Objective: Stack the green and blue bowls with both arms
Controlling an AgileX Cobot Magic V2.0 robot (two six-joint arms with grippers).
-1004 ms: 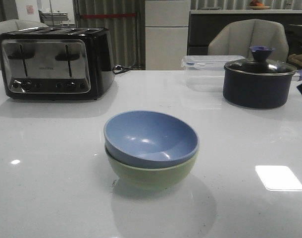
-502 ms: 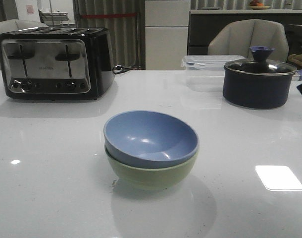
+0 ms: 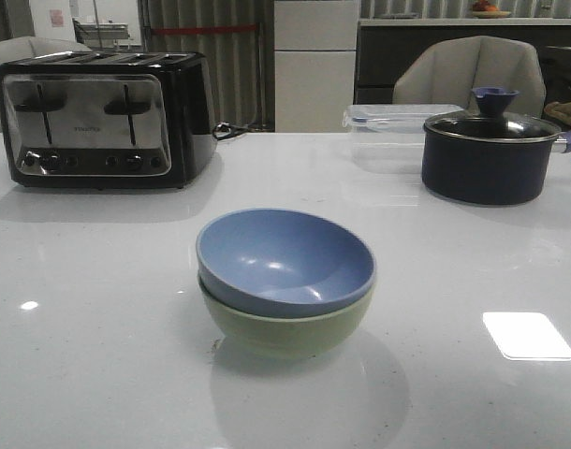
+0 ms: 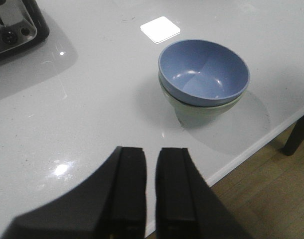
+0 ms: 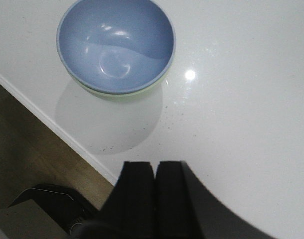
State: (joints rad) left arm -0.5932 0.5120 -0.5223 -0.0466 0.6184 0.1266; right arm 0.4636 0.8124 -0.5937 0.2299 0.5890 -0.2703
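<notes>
The dusty blue bowl (image 3: 285, 257) sits nested inside the pale green bowl (image 3: 285, 332) at the middle of the white table, both upright. The stack also shows in the left wrist view, blue (image 4: 204, 72) over green (image 4: 202, 112), and in the right wrist view, blue (image 5: 116, 45) over a green edge (image 5: 123, 94). My left gripper (image 4: 151, 152) is empty, well back from the bowls near the table's front edge, its fingers together with only a thin slit between them. My right gripper (image 5: 155, 167) is shut and empty, also well back from the bowls.
A black and steel toaster (image 3: 103, 117) stands at the back left. A dark blue lidded pot (image 3: 487, 159) stands at the back right with a clear lidded container (image 3: 388, 126) behind it. The table's front edge (image 5: 67, 134) and the floor lie close to both grippers.
The dark piece of the right arm at the right edge of the front view has shrunk and drawn further out of view. The bowls have not moved.
</notes>
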